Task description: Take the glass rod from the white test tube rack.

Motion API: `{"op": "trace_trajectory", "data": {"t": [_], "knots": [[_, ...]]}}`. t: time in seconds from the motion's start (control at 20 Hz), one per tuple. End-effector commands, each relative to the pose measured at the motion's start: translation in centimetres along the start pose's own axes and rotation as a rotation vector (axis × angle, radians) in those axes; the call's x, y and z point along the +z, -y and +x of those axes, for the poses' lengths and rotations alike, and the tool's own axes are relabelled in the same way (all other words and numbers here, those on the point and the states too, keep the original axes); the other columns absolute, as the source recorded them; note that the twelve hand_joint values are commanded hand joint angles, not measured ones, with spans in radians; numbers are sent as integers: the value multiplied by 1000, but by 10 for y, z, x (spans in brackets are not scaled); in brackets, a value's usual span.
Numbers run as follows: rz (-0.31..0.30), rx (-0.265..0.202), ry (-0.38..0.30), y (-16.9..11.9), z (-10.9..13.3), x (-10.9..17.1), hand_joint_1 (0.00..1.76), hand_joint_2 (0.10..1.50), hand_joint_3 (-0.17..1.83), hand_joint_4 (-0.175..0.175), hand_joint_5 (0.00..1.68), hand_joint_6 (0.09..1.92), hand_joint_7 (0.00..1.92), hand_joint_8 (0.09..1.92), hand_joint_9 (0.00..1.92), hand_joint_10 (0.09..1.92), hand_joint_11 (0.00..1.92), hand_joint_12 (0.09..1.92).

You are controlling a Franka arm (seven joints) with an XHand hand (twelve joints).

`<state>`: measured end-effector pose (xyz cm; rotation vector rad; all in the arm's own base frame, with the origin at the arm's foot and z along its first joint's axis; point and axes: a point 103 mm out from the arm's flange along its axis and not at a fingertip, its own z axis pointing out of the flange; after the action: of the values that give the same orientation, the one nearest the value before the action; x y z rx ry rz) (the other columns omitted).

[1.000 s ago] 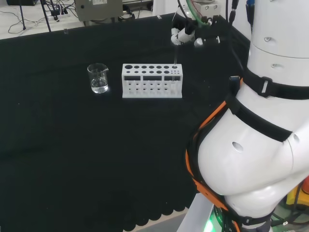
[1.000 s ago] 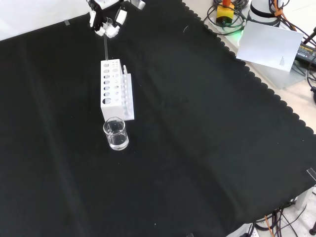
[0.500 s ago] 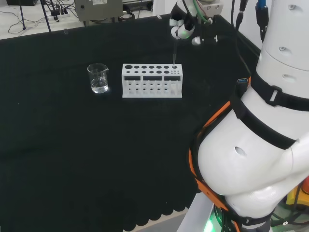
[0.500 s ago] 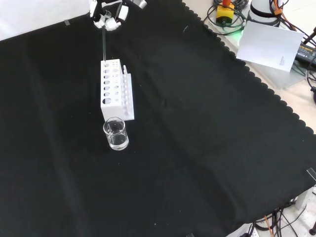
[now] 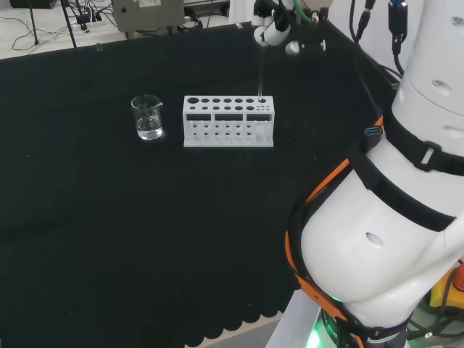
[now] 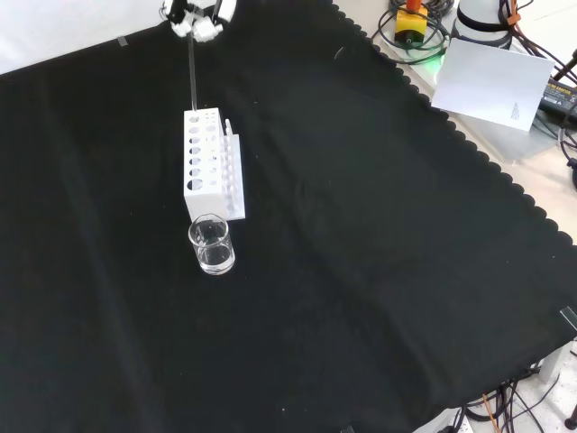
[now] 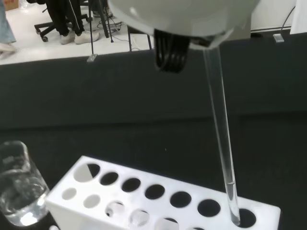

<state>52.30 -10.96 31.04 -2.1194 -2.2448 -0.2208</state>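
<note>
The white test tube rack (image 5: 228, 121) (image 6: 207, 164) (image 7: 158, 203) stands on the black cloth, its top pierced with holes. A clear glass rod (image 5: 260, 76) (image 6: 192, 79) (image 7: 220, 139) rises upright from the rack's end hole; in the wrist view its lower tip is still just inside that hole. The hand (image 5: 272, 25) (image 6: 198, 13) (image 7: 182, 19) is above the rack, fingers curled round the rod's upper end.
A small glass beaker (image 5: 148, 117) (image 6: 212, 244) (image 7: 17, 184) with a little clear liquid stands just beyond the rack's other end. The arm's white links (image 5: 391, 188) fill the right of the head view. Papers and cables (image 6: 491, 77) lie off the cloth's edge.
The hand has risen with the rod, drawing it up out of the rack's end hole. Rack and beaker have not moved.
</note>
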Motion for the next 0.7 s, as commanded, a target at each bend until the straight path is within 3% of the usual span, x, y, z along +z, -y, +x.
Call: {"op": "trace_trajectory", "data": {"t": [0.05, 0.35, 0.7], "knots": [[0, 30, 16, 23, 11, -75, 1318, 578, 912, -175, 1073, 897, 1276, 1047, 1630, 892, 1424, 1126], [-29, 2, 15, 25, 18, -106, 1319, 577, 914, -175, 1076, 891, 1276, 1048, 1636, 889, 1434, 1132], [-39, -36, 6, 24, 31, -117, 1319, 574, 916, -175, 1078, 887, 1278, 1047, 1641, 886, 1435, 1136]]}}
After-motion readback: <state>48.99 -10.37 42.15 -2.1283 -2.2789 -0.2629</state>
